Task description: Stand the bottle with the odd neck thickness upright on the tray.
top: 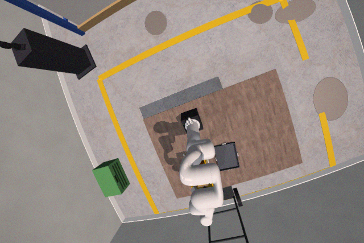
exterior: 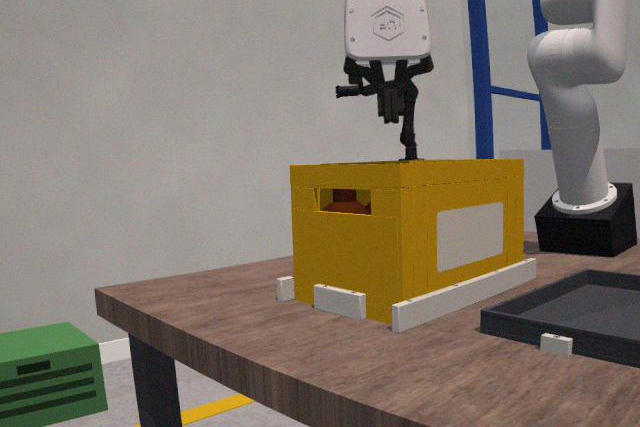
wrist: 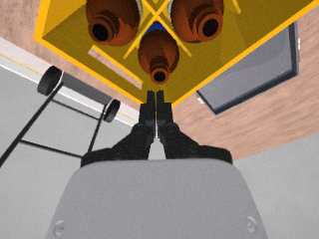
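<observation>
My gripper (exterior: 391, 120) (wrist: 156, 101) is shut and empty, above the crate's top in the exterior view; in the wrist view its tips show beside the crate's near corner. The yellow crate (top: 202, 186) (exterior: 346, 251) (wrist: 48, 17) stands on the table, mostly hidden by the arm in the top view. Three brown bottles show in it in the wrist view: one on the left (wrist: 115, 20), one on the right (wrist: 194, 20), and one nearest the tips (wrist: 159, 52). Other bottles are out of view. Neck thicknesses cannot be judged. The dark tray (top: 226, 156) (exterior: 610, 313) (wrist: 244, 75) holds no bottle in view.
White blocks (exterior: 339, 300) and a long white strip (exterior: 465, 294) line the crate's foot. A small white block (exterior: 555, 343) sits against the tray. A thin black jointed stand (exterior: 408, 127) shows close to the gripper in the exterior view. The arm's black base (exterior: 584, 226) stands behind the tray.
</observation>
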Robot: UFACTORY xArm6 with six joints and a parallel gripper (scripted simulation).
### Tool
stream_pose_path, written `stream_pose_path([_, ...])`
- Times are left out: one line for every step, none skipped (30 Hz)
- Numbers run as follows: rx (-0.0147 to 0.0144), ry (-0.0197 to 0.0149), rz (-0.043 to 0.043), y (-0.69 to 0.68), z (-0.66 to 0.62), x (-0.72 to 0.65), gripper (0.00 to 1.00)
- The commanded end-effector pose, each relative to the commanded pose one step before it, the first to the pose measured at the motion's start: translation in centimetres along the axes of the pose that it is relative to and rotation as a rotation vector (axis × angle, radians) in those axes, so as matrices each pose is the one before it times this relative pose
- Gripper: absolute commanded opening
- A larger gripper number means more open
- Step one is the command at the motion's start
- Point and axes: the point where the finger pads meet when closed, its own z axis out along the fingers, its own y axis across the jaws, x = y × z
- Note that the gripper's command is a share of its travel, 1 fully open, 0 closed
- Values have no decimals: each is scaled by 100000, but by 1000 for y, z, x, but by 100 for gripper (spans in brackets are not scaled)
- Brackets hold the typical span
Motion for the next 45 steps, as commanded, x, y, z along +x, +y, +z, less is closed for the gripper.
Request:
stream_pose_path([836, 304, 420, 505, -156, -581, 0])
stream_pose_path([0, 0, 0, 0, 0, 0, 0])
stream_pose_path([0, 0, 0, 0, 0, 0, 65])
stream_pose_path([0, 0, 0, 0, 0, 0, 65])
stream_pose_path([0, 0, 0, 0, 0, 0, 65])
stream_pose_path([0, 0, 0, 0, 0, 0, 65])
stream_pose_path([0, 0, 0, 0, 0, 0, 65])
stream_pose_path([0, 0, 0, 0, 0, 0, 65])
stream_pose_path([0, 0, 0, 0, 0, 0, 65])
stream_pose_path([0, 0, 0, 0, 0, 0, 65])
stream_pose_path([0, 0, 0, 0, 0, 0, 65])
stream_pose_path([0, 0, 0, 0, 0, 0, 65])
stream_pose_path([0, 0, 0, 0, 0, 0, 65])
stream_pose_path([0, 0, 0, 0, 0, 0, 65])
stream_pose_path([0, 0, 0, 0, 0, 0, 65])
stream_pose_path([0, 0, 0, 0, 0, 0, 65])
stream_pose_path([0, 0, 0, 0, 0, 0, 65])
stream_pose_path([0, 0, 0, 0, 0, 0, 65])
stream_pose_path([0, 0, 0, 0, 0, 0, 65])
stream_pose_path([0, 0, 0, 0, 0, 0, 65])
stream_pose_path([0, 0, 0, 0, 0, 0, 65])
stream_pose_path([0, 0, 0, 0, 0, 0, 65])
stream_pose_path([0, 0, 0, 0, 0, 0, 65])
stream_pose_path([0, 0, 0, 0, 0, 0, 65])
stream_pose_path([0, 0, 0, 0, 0, 0, 65])
stream_pose_path([0, 0, 0, 0, 0, 0, 65])
stream_pose_path([0, 0, 0, 0, 0, 0, 65])
stream_pose_path([0, 0, 0, 0, 0, 0, 65])
stream_pose_path([0, 0, 0, 0, 0, 0, 65])
stream_pose_path([0, 0, 0, 0, 0, 0, 65])
stream_pose_path([0, 0, 0, 0, 0, 0, 65])
stream_pose_path([0, 0, 0, 0, 0, 0, 65])
stream_pose_path([0, 0, 0, 0, 0, 0, 65])
stream_pose_path([0, 0, 0, 0, 0, 0, 65])
stream_pose_path([0, 0, 0, 0, 0, 0, 65])
stream_pose_path([0, 0, 0, 0, 0, 0, 65])
stream_pose_path([0, 0, 0, 0, 0, 0, 65])
stream_pose_path([0, 0, 0, 0, 1, 0, 65])
stream_pose_path([0, 0, 0, 0, 0, 0, 65])
stream_pose_path([0, 0, 0, 0, 0, 0, 65])
stream_pose_path([-1, 1, 0, 0, 4, 0, 65])
stream_pose_path([-1, 1, 0, 0, 7, 0, 65])
stream_pose_path([-2, 2, 1, 0, 12, 0, 65])
stream_pose_path([-2, 3, 1, 0, 17, -1, 65])
stream_pose_path([-3, 4, 1, 0, 23, -1, 65])
